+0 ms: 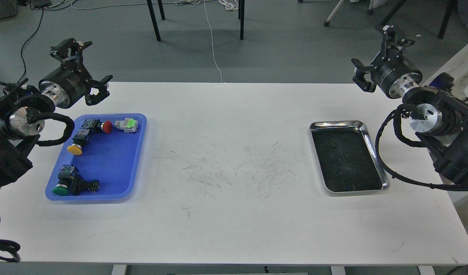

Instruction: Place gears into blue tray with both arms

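While both arms hang raised at the far corners of the white table (234, 229), nothing is held: the left gripper (89, 65) has its two fingers spread wide and empty above the far edge of the blue tray (104, 193), and the right gripper (374, 53) is likewise splayed and empty beyond the far right corner of the steel tray (375, 152). No gear shows in the blue tray, which holds only push-buttons: a red one (107, 126), a yellow one (75, 149), a green one (60, 190) and a pale green-topped switch (127, 125). The gears (334, 144) seem to lie on the dark bottom of the steel tray, in its far half, but black on black they read only as faint round marks, and I cannot tell their teeth or count them surely. If so, they sit nearer the robot than the right gripper and a little to its left, so that arm must come down and inward to reach them. The right arm is plainly the nearer; the left is well apart from them, across the whole table. Since the goal lies on the left arm's side, I judge the task barely begun, with the right arm's pick first and a hand-over near mid-table likely.
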{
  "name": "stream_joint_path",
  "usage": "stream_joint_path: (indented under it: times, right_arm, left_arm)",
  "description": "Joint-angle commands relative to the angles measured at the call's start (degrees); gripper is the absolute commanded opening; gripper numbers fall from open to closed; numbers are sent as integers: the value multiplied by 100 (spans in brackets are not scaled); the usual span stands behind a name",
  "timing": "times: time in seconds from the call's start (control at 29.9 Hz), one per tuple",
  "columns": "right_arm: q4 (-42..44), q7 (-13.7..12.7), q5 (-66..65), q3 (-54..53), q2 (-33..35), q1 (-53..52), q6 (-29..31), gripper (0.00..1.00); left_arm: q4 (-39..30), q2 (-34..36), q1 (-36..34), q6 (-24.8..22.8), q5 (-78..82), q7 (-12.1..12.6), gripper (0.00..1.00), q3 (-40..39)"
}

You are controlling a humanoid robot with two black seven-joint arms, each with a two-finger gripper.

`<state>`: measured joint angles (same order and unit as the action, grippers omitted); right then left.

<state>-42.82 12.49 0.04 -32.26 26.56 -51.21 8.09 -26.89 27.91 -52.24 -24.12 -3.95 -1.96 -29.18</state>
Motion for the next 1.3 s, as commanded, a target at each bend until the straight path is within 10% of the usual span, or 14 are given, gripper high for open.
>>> stream_joint_path:
  times: [0.0,0.97,1.1,1.27]
  right_arm:
    - [10,-1,-12,0,-28,6,-1,99]
    - [45,-1,-30,18,-90,24,-18,99]
    - [37,-1,-30,18,-81,32,-27,99]
    - [37,-1,-30,18,-81,24,-18,99]
  left_arm:
    - [-9,56,12,-31,-1,-76,99,0]
    - [87,74,-5,-388,-80,-138,99,-61]
    - [140,82,-40,-388,-89,72,99,-210]
    - [175,92,-41,-388,-150,1100,99,-675]
